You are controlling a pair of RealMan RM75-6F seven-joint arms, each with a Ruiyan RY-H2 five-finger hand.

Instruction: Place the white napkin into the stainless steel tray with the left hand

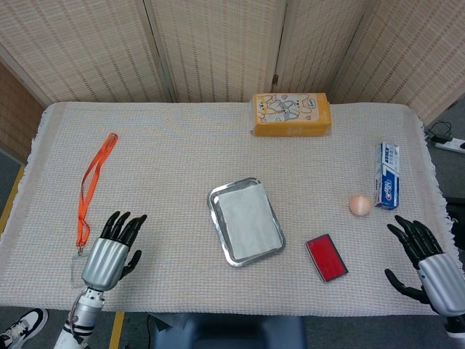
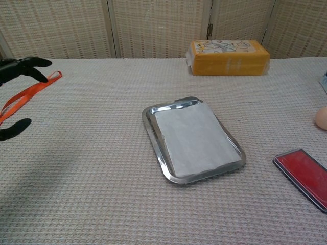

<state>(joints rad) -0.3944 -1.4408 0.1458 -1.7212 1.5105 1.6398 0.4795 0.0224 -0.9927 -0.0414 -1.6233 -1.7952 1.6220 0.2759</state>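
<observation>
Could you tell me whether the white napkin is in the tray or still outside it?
In: the white napkin lies flat inside the stainless steel tray.

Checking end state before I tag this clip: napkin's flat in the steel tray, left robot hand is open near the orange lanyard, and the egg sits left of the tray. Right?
Not quite: the egg sits right of the tray, beside the toothpaste box, as the head view shows. The rest holds: the napkin lies flat in the tray, and the left robot hand is open near the orange lanyard.
</observation>
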